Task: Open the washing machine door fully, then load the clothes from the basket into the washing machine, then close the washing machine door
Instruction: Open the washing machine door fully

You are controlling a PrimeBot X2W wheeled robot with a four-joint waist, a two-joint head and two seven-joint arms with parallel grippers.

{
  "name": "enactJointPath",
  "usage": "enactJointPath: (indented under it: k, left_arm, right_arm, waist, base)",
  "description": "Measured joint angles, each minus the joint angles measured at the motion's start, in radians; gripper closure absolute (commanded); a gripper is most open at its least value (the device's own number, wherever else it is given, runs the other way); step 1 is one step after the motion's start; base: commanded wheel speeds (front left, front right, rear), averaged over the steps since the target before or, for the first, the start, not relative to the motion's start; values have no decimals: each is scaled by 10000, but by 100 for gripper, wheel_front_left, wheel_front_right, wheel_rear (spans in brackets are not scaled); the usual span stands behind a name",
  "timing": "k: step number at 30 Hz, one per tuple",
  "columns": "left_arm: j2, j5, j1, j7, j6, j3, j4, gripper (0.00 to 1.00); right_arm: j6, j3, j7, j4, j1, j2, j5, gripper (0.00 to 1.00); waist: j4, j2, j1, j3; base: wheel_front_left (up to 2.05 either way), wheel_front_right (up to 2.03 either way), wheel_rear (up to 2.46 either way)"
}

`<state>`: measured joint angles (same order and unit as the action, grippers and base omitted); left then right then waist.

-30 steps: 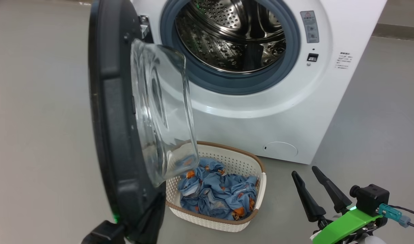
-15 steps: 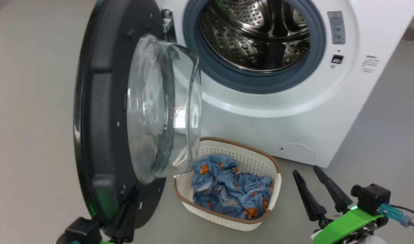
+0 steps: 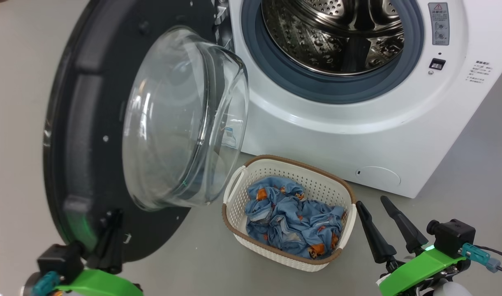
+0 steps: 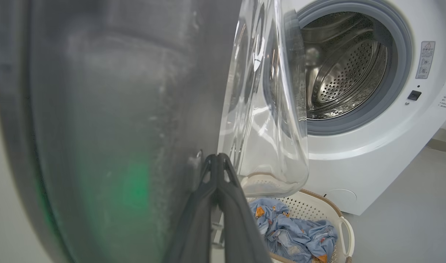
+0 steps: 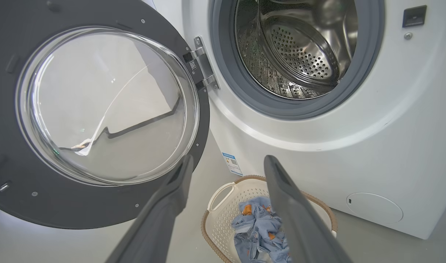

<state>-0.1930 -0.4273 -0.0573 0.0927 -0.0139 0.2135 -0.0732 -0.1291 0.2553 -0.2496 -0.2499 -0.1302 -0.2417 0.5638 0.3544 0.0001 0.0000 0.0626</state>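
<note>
There is one white boxy front-loading washing machine [image 3: 316, 135], one large round door with a black rim and bulging clear glass bowl [image 3: 70, 123], and one small cream perforated plastic basket with a brown rim [image 3: 275, 172]. The basket holds a single crumpled heap of light blue printed clothes [image 3: 294, 218]; how many garments are in the heap cannot be told.

The door hangs from its hinge on the left of the opening, swung well out. The perforated steel drum [image 3: 337, 37] and grey rubber gasket [image 3: 329, 86] are exposed.

The left gripper [image 4: 217, 159] reaches up at the door's lower part. Its fingers [image 4: 237, 212] are clenched tip to tip and pressed against the door's inner face, just beside the glass bowl.

The right gripper [image 3: 371, 201] hovers low on the right with its fingers [image 3: 374, 238] spread apart and holding nothing, pointing toward the machine. One tip is close to the basket's right handle.

The basket sits on the grey floor [image 3: 460, 164] just in front of the machine's base, below the opening. The bowl's lower edge is near its left handle. Bare floor lies in front of the basket and to the machine's right.
</note>
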Motion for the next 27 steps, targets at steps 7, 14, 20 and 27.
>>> enactJointPath:
  k: [7,14,20,27]
  left_arm:
    - [-290,-265,-231,67,-36,-525,-343,100]
    - [-616,-606,-915,69,23,-918,-1183,100]
    - [-834,-690,-1459,86,196,-1099,-1898,100]
    - [-1151,-755,-2369,290,548,-1160,-3122,100]
  right_arm:
    - [0,-54,0,23,-29,123,-2,0]
    - [0,-100,0,54,-383,165,-12,0]
    - [0,-155,0,69,-393,178,-15,0]
    - [0,-171,0,73,-696,188,-71,0]
  waist:
    - [94,0,0,197]
    - [199,0,0,408]
    - [270,0,0,610]
    - [362,0,1,914]
  base:
    - [0,0,0]
    - [0,0,0]
    - [0,0,0]
    - [0,0,0]
